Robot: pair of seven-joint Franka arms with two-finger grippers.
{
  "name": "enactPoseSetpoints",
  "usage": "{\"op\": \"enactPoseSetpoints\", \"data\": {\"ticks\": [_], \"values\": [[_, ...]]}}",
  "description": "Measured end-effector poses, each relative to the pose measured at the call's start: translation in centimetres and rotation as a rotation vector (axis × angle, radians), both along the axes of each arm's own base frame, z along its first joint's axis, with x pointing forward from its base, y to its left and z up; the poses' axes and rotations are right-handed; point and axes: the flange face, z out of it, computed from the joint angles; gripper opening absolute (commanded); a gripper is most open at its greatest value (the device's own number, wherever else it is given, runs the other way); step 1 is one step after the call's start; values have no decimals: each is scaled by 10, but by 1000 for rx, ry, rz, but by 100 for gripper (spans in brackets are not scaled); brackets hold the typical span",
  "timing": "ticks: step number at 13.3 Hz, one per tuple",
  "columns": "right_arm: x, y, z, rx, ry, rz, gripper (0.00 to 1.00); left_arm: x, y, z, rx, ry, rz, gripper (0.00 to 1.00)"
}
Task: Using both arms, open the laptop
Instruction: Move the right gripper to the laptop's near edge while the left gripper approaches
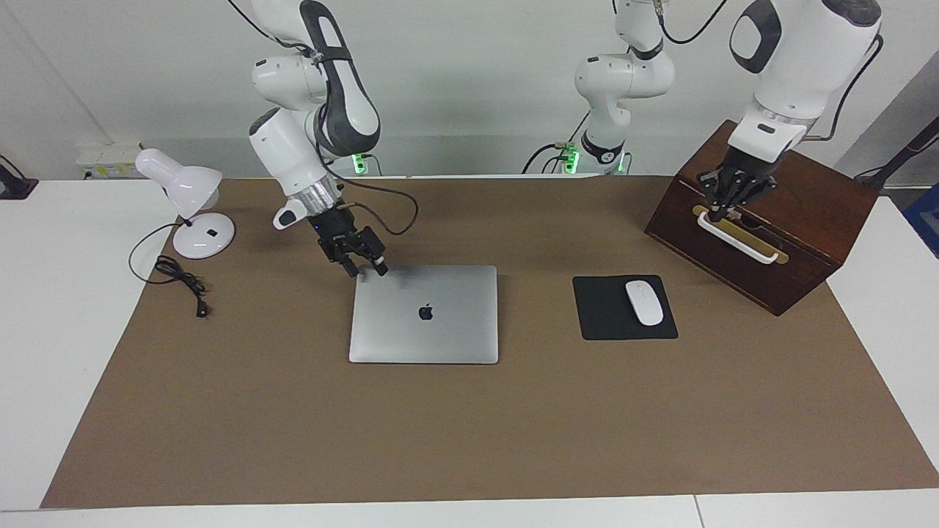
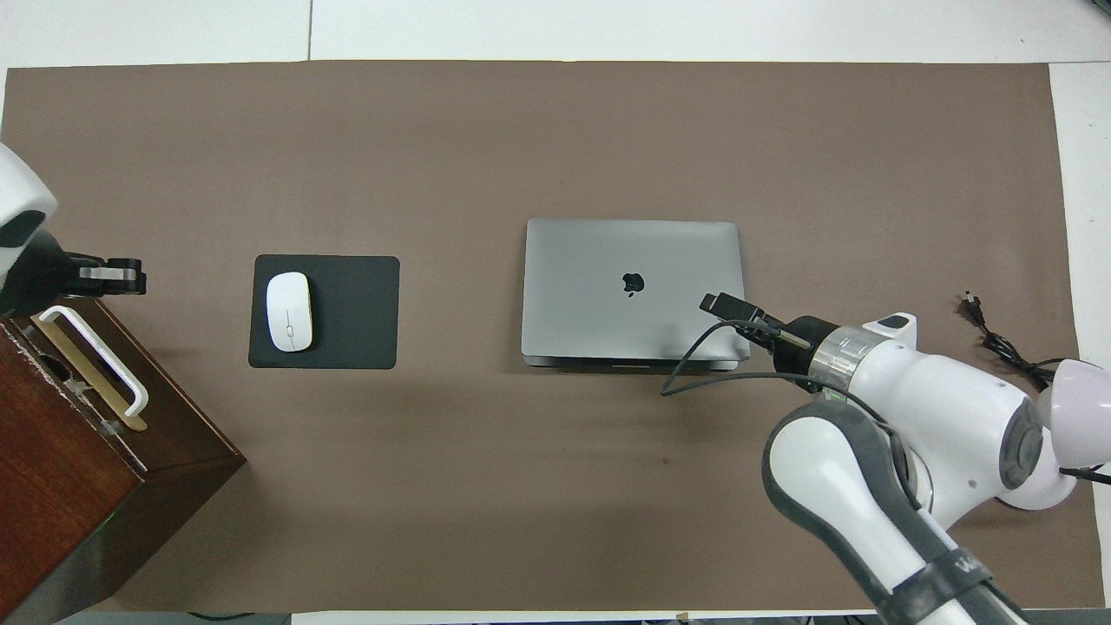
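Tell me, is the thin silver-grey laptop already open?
No, the thin silver-grey laptop lies flat and shut on the brown mat, its lid with the dark logo facing up.

Laptop (image 1: 424, 314) lies flat mid-worktop (image 1: 440, 440), lid shut. Mouse pad (image 1: 609, 323) beside it toward the left arm's end, mouse (image 1: 643, 302) on the pad. Wooden box (image 1: 770, 220) further toward that end, nearer the robots. Lamp (image 1: 192, 209) at the right arm's end, its cord (image 1: 180, 282) on the worktop. Right tool (image 1: 364, 269) at the laptop's robot-side corner; left tool (image 1: 722, 213) at the box handle (image 1: 737, 238).
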Motion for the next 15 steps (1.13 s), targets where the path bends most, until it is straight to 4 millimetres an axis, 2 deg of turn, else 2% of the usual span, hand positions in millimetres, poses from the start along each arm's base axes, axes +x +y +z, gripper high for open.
{"op": "enactPoseSetpoints", "data": {"ticks": [2,5,7,10,15], "values": [[-18,0,2,15,17,-34,100,-15,-19,-24,-4,-58,-37,0],[-41,-9,5,42,39,-90,100,-50,-39,-65,-14,-158,-80,0],[-54,0,9,86,79,-168,100,-73,-54,-84,-23,-217,-118,0],[-62,20,12,134,126,-264,100,-94,-83,-102,-44,-303,-187,0],[-65,30,8,187,187,-376,100,-121,-130,-133,-90,-429,-300,0]]}}
